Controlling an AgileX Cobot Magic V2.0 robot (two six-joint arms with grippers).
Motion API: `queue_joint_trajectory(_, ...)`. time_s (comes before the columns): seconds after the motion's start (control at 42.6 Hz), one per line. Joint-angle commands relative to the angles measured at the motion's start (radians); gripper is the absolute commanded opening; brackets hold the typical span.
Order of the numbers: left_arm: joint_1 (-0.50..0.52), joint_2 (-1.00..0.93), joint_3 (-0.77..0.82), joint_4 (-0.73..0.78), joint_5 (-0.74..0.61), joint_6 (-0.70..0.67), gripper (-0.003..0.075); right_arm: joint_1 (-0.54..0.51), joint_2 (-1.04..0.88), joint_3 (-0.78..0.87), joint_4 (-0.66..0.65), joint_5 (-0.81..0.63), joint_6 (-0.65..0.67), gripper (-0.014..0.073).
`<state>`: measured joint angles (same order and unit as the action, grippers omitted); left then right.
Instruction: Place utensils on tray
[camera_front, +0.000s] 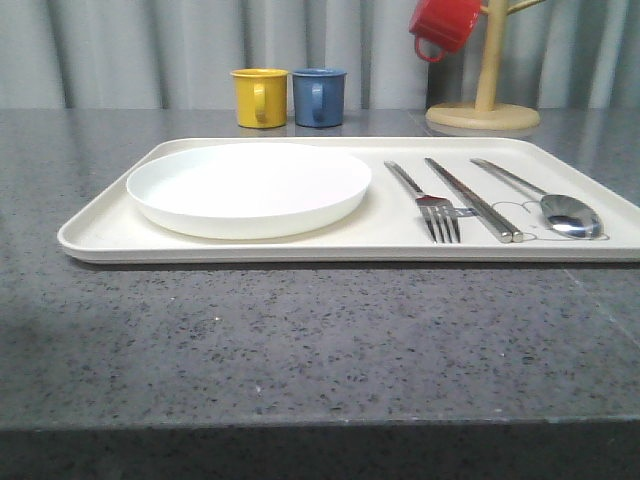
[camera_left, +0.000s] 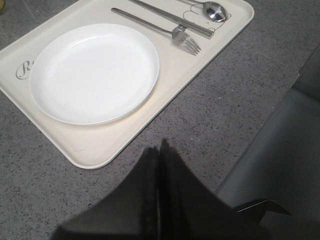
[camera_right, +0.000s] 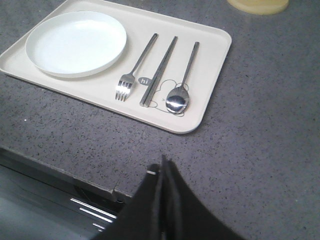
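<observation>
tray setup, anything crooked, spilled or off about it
Nothing stands out. The white plate lies flat on the tray, and the fork, chopsticks and spoon lie side by side beside it, roughly parallel. No spill or damage shows.

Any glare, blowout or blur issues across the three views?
Front view: plate nearly blown out white, spoon bowl shows specular glare, image sharp. Left wrist view: shut left gripper dark and underexposed. Right wrist view: spoon bowl glints, right gripper dark; tray evenly lit.

Shiny metal fork (camera_front: 432, 208), matt tray (camera_front: 100, 235)
</observation>
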<state>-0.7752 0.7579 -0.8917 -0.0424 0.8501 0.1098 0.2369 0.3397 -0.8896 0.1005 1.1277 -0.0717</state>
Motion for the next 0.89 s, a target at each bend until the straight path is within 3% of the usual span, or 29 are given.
queue_joint_trajectory(0.0,0.000,0.000,-0.026,-0.012,-0.076,-0.013,-0.0020,0.001,0.015,-0.018,0.002,-0.071,-0.011,-0.0113)
queue_joint_trajectory(0.446,0.030,-0.068,0.003,0.012,-0.086,-0.011,-0.0020,0.001,0.015,-0.018,0.002,-0.071,-0.011,-0.0113)
queue_joint_trajectory(0.634,0.218,-0.218,0.145,0.017,-0.274,-0.011,-0.0020,0.001,0.015,-0.018,0.002,-0.071,-0.011,-0.0113)
queue_joint_trajectory(0.869,0.491,-0.482,0.488,0.017,-0.618,-0.011,-0.0020,0.001,0.015,-0.018,0.002,-0.071,-0.011,-0.0113)
